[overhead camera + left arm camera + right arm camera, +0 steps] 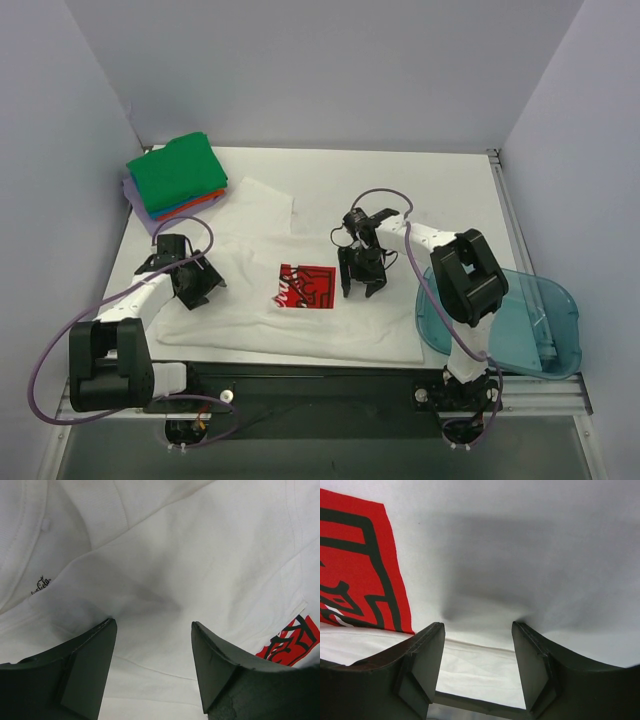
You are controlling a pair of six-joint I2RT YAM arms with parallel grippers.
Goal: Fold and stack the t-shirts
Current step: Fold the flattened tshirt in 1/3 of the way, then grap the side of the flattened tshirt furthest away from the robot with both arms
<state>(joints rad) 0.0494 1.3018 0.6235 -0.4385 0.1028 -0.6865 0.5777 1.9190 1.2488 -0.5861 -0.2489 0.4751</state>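
Observation:
A white t-shirt (258,250) lies spread flat across the table, its red logo (305,287) near the middle. My left gripper (203,292) stands open, low over the shirt's left part. In the left wrist view the left gripper (152,625) has only white cloth (200,555) under its gap, with the logo (292,640) off to the right. My right gripper (358,290) is open just right of the logo. Its fingertips (437,627) press into the white cloth (545,555) beside the logo (355,565), a folded edge running between them. Folded t-shirts (178,172) sit stacked at the back left, green on top.
A translucent blue plastic bin (520,320) sits at the right front, partly under the right arm. The shirt's collar label (42,585) shows in the left wrist view. White walls close the table on three sides.

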